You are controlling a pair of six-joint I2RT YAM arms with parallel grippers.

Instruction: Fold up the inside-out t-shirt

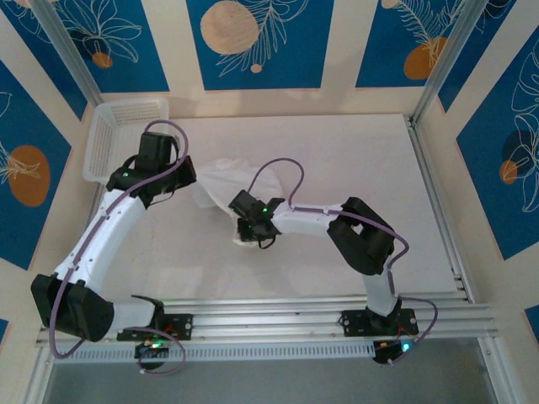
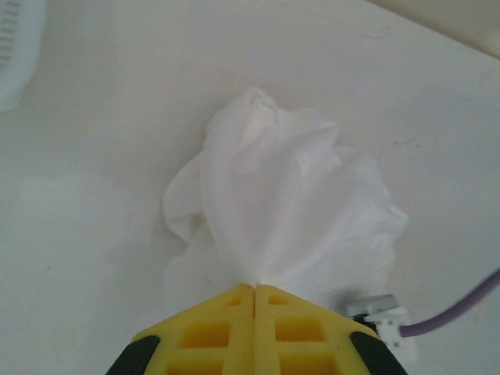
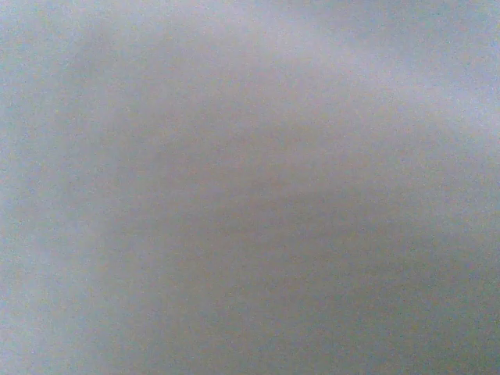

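1. Top view: the left arm reaches up the left side of the worktop and bends right. Its left hand is at the left edge of the inside-out t-shirt, a bunched white heap left of centre. The right arm folds in from the near right, and its right hand points down at the near end of the heap. I cannot tell how far that hand is open. The white mesh basket stands in the far left corner, just beyond the left hand, and the shirt lies outside it. Bare worktop spreads to the right and far side of the shirt. Metal rails run along the near and right edges.
2. Left wrist view: the left hand has its yellow fingers pressed together, pinching a gathered fold of the t-shirt. The cloth fans out from the pinch in a wrinkled bundle over the worktop. A corner of the basket sits at far left, apart from the cloth.
3. Right wrist view: a pale, blurred surface sits close to the lens. I cannot tell whether it is cloth or worktop.
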